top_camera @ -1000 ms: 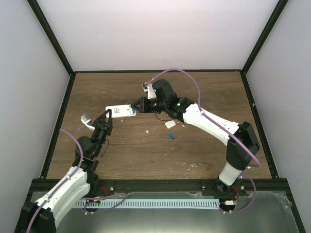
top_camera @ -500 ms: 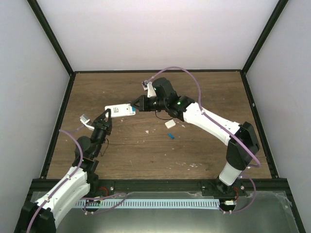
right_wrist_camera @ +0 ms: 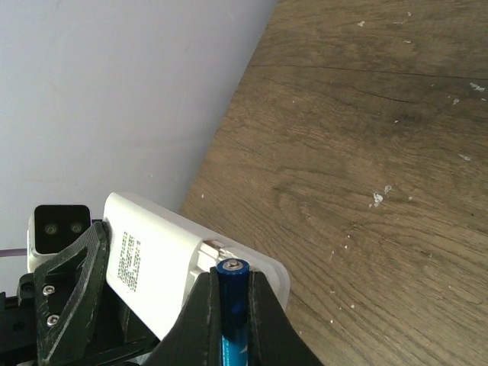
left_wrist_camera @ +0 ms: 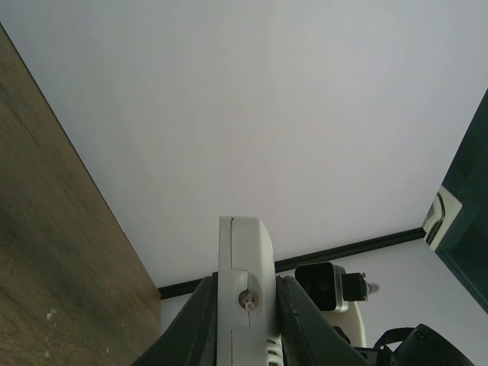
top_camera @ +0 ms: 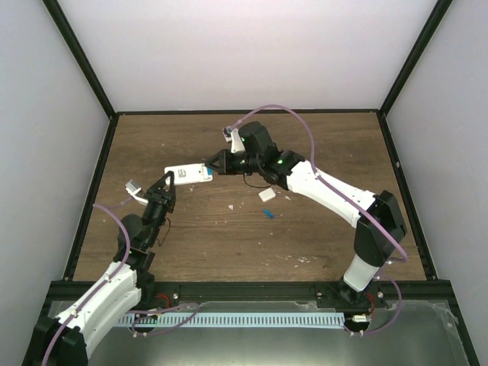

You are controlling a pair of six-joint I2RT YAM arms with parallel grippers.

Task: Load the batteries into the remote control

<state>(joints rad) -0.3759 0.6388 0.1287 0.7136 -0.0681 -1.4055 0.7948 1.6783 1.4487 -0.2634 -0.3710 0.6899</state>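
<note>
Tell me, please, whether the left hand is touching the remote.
Touching. The left wrist view shows the remote clamped in the left hand, a finger pressed flush against each side.

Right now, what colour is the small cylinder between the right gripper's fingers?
Bright blue battery; right wrist view.

The white remote control [top_camera: 188, 173] is held aloft, a blue battery [right_wrist_camera: 232, 303] set at its end; a second battery [top_camera: 269, 213] is seen lying on the surface [top_camera: 229, 244].
</note>
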